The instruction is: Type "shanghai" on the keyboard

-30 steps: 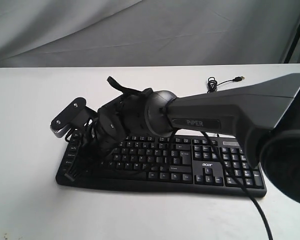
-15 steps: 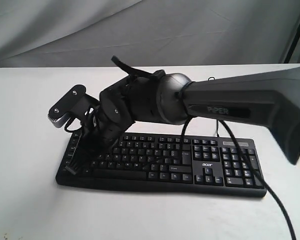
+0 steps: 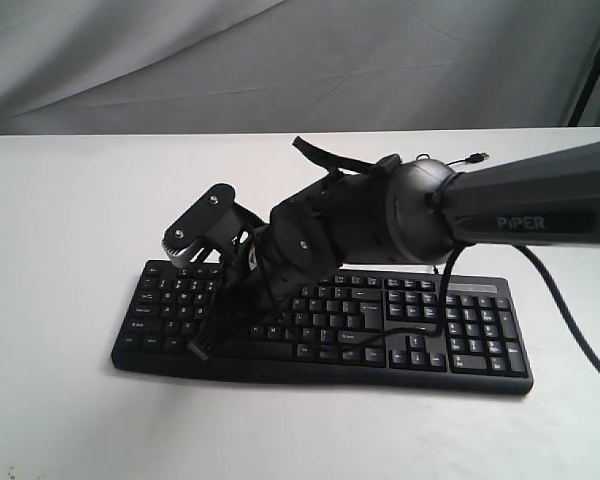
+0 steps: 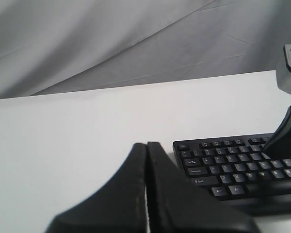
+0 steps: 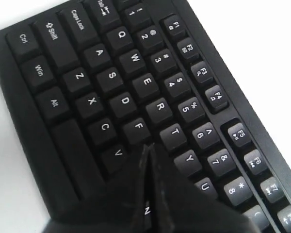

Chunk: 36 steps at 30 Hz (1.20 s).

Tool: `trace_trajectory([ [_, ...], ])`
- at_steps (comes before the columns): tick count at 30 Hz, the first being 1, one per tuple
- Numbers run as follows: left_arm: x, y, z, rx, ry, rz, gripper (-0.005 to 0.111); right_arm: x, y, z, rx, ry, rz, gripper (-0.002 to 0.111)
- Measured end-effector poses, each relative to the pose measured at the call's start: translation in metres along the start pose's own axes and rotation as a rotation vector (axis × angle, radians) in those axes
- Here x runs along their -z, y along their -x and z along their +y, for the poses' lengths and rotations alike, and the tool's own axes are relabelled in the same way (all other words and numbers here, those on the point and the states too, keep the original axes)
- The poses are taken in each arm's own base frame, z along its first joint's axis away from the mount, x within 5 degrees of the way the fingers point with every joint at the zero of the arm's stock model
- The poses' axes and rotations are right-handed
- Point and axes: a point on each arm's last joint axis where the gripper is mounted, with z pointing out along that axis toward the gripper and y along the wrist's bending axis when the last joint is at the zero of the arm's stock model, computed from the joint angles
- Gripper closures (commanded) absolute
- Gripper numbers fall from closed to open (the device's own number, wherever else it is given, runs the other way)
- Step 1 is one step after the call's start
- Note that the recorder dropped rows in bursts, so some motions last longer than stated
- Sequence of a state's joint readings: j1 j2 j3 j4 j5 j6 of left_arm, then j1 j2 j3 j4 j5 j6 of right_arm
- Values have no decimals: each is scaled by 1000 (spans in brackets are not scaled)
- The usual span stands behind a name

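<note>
Off the keyboard's left short end: left gripper [image 4: 146, 151], fingers pressed flat together, holding nothing, hanging above the bare white table [image 3: 60, 250]. No key lies beneath it.

Keyboard [image 3: 450, 330]: black, full-size, flat on the table. Its long axis runs left to right across the exterior view, with the number pad at its right end. A thin cable [image 3: 442, 163] trails behind that end.

Over the keyboard's left-centre letter block: right gripper [image 5: 147, 151], closed to a single blunt point, nothing gripped. It slants down from an arm that reaches in from beyond the keyboard's right end. The tip sits just beside the F key [image 5: 137, 128] and the V key [image 5: 117, 153]. The key directly under it is hidden by the fingers, and whether it touches cannot be told.

Judgement: the right arm is the nearer one. The letters lie under and just beside its tip, so the coming press likely calls for a small shift along the keyboard's long axis, then a straight dip.
</note>
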<state>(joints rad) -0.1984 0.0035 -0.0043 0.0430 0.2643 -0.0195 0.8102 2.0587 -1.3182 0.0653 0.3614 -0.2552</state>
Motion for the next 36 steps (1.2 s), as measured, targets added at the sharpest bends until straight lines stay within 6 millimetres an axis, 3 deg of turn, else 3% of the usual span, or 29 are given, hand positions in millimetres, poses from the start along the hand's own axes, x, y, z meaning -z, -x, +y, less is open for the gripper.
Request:
trace_trajectory([
  [17,0,0,0,0,0,0,107,-12,-13,-5,52,-22,-13,108],
  [36,0,0,0,0,0,0,107,-13,-13,-6,114,-33,-23,108],
])
